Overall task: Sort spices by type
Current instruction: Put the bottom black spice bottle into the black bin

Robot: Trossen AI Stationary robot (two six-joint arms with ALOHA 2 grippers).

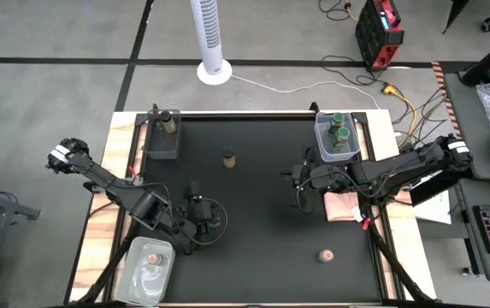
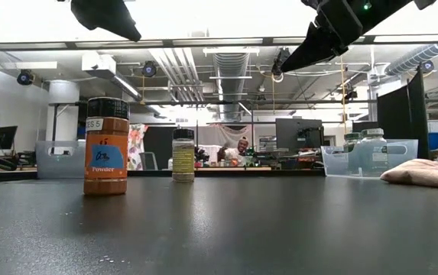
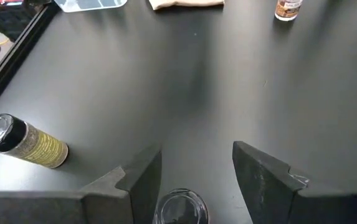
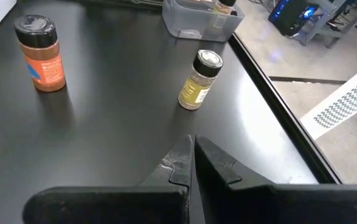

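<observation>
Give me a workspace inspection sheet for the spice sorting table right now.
Surface: black mat, dry, undamaged.
Job's things: orange jar, yellow jar and pink-topped jar stand loose; green-lidded jars sit in the clear tub.
Clutter: pink cloth at the right edge.
Grippers: left gripper open, above the orange jar; right gripper shut, empty, raised.
Cables: white cord on the floor.
Surroundings: tower fan; a person far behind.
</observation>
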